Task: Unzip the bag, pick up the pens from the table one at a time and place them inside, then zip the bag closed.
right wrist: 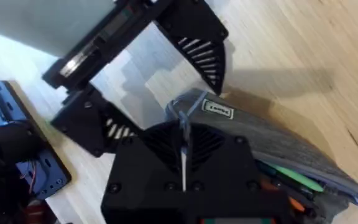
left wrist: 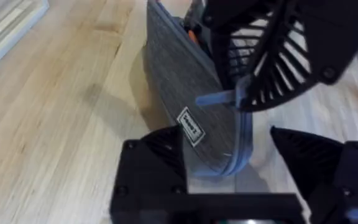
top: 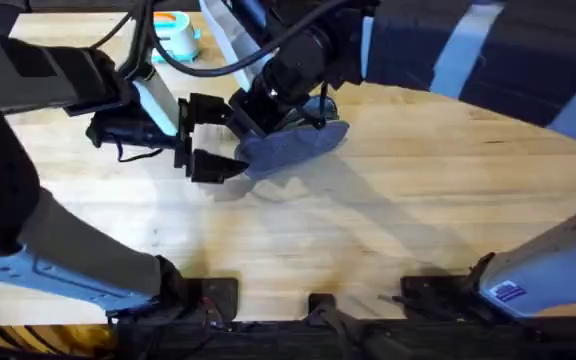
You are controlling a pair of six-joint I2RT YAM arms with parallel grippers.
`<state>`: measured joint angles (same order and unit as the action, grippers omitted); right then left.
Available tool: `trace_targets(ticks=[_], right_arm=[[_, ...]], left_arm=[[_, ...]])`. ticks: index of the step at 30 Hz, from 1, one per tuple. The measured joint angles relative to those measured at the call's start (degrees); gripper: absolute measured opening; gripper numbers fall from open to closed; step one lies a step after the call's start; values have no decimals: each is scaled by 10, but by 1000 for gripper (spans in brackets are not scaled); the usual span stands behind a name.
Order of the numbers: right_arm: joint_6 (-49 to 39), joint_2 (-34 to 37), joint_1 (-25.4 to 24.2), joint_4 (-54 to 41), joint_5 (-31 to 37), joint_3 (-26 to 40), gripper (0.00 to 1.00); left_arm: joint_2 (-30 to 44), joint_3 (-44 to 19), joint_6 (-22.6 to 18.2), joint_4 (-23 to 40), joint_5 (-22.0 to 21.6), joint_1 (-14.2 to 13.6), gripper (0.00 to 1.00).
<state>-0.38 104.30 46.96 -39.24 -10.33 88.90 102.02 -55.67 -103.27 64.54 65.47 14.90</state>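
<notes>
We see our right hand [top: 260,113] clamped on the blue-grey denim pouch's [top: 293,147] zip pull [left wrist: 219,98]; our left hand [top: 206,135] gapes beside it above the pale wooden tabletop [top: 418,200].

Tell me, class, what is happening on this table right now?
Two robot arms are working on a blue-grey bag held up above the wooden table. The right gripper is pinching the zip pull at one end of the bag, whose zip is partly open, with green and orange items showing inside. The left gripper is open around that same end, its fingers either side without gripping.
</notes>
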Motion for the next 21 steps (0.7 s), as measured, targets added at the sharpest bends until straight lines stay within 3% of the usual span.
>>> trace_targets(ticks=[2, 8, 10, 16, 21], right_arm=[[0, 0, 0, 0, 0, 0, 33], [0, 0, 0, 0, 0, 0, 33], [0, 0, 0, 0, 1, 0, 33], [0, 0, -15, -2, -1, 0, 33], [6, 0, -59, -26, -14, 2, 33]], left_arm=[[0, 0, 21, -19, 4, -7, 779], [0, 0, 62, -37, 10, -26, 210], [0, 0, 67, -41, 10, -30, 85], [0, 0, 74, -41, 10, -33, 46], [0, 0, 77, -42, 14, -34, 43]])
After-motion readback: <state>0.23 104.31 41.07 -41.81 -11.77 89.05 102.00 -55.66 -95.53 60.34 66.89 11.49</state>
